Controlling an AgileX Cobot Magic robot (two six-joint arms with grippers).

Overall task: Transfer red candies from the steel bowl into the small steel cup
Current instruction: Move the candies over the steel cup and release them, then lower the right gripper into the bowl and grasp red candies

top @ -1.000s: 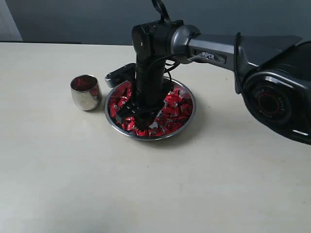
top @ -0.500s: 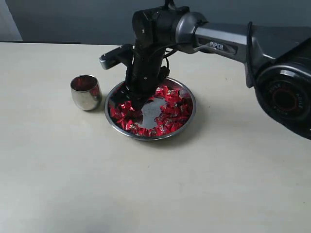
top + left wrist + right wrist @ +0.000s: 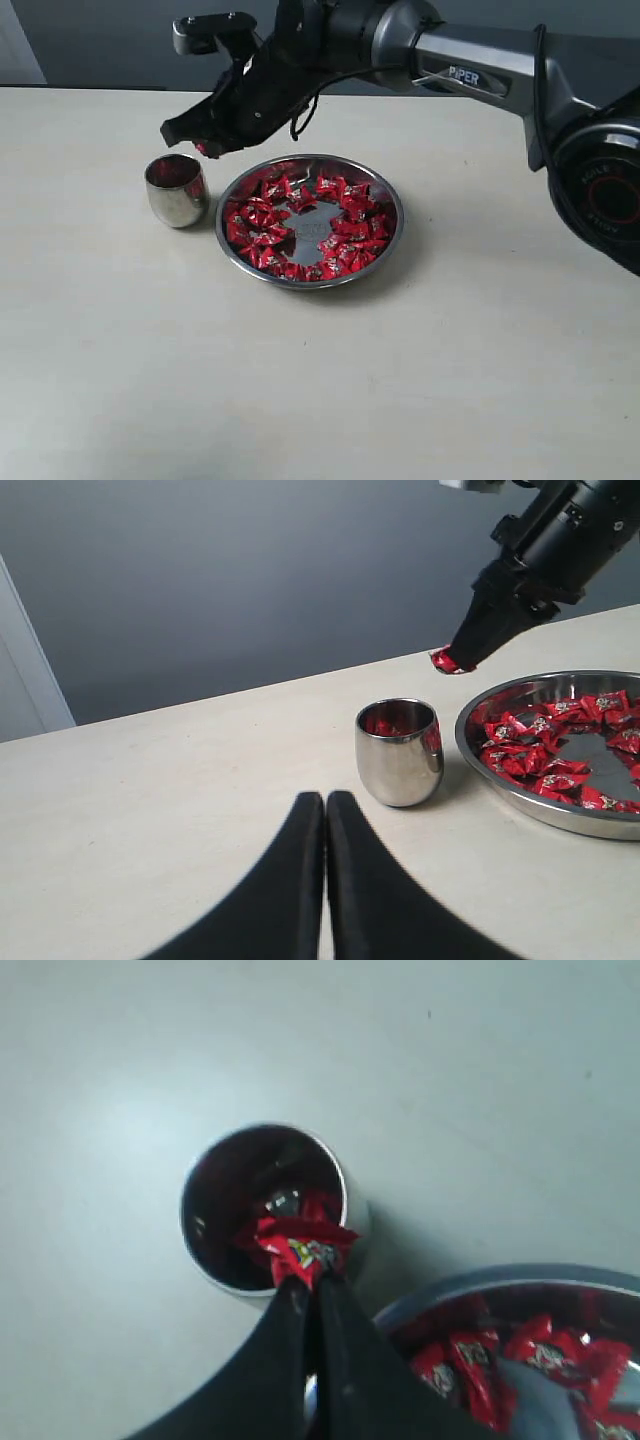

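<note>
Right gripper point(image 3: 200, 145): pinching one red candy point(image 3: 300, 1247) over small steel cup point(image 3: 176, 192) | steel bowl point(image 3: 394, 200): holding many red candies point(image 3: 350, 232), waiting for transfer | left gripper point(image 3: 325, 810): pressing together, empty

Pale table point(image 3: 420, 390): steel bowl point(image 3: 312, 285), steel cup point(image 3: 177, 192)

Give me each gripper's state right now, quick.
Left gripper: closed, holding nothing.
Right gripper: closed on one red candy, raised near the small steel cup.
</note>
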